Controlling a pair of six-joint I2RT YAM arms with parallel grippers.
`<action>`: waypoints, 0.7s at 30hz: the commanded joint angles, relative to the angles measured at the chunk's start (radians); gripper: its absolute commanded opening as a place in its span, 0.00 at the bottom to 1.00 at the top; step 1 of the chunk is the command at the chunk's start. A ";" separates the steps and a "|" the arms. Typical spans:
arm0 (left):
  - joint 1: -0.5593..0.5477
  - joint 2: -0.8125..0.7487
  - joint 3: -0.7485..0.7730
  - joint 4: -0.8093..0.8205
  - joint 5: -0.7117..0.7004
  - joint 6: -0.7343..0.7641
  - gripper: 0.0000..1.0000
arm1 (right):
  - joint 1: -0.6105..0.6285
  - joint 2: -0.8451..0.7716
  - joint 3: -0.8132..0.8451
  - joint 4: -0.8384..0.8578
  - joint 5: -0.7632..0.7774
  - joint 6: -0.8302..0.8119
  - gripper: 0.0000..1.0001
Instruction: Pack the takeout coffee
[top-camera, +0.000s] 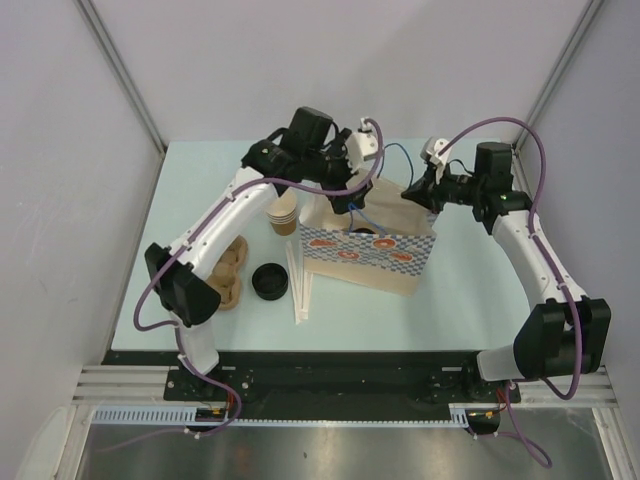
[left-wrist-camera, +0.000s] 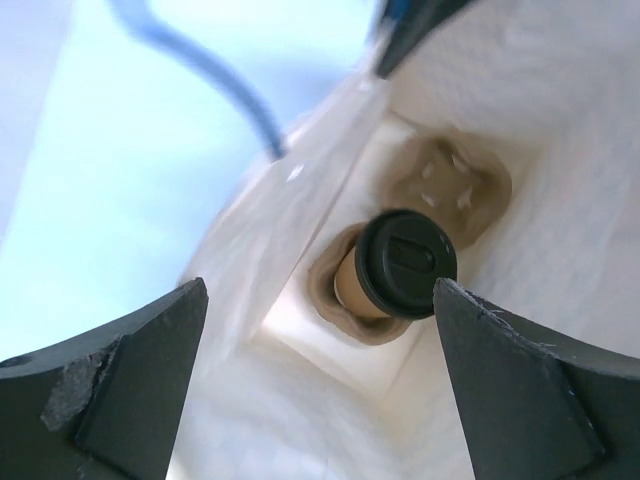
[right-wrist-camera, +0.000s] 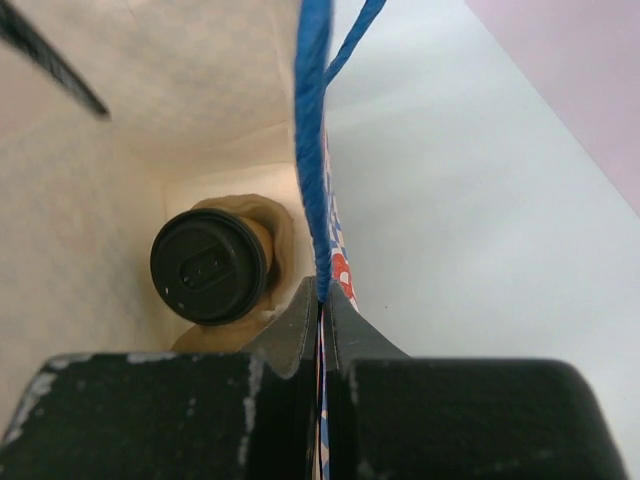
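The takeout coffee (left-wrist-camera: 405, 262), a tan paper cup with a black lid, stands upright in a brown pulp cup carrier (left-wrist-camera: 448, 178) at the bottom of a white paper bag (top-camera: 370, 258) printed in blue and red. From above, only its lid (top-camera: 362, 232) shows. My left gripper (left-wrist-camera: 318, 295) hangs open over the bag's mouth, well above the cup and holding nothing. My right gripper (right-wrist-camera: 322, 300) is shut on the bag's right rim where the blue cord handle (right-wrist-camera: 312, 150) meets it, with the coffee (right-wrist-camera: 208, 265) below and to its left.
A stack of lidless tan cups (top-camera: 285, 213) stands left of the bag. A loose black lid (top-camera: 269, 281), white stir sticks (top-camera: 298, 285) and more brown carriers (top-camera: 228, 275) lie near the left arm.
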 joint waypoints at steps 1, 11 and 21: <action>0.048 -0.066 0.110 0.045 0.006 -0.123 0.99 | -0.044 0.006 0.002 0.029 0.010 0.008 0.00; 0.172 -0.095 0.151 0.094 -0.048 -0.328 1.00 | -0.147 0.008 0.002 0.041 0.018 0.002 0.00; 0.277 -0.267 -0.148 0.270 -0.082 -0.448 1.00 | -0.216 0.001 0.002 0.046 0.025 0.019 0.00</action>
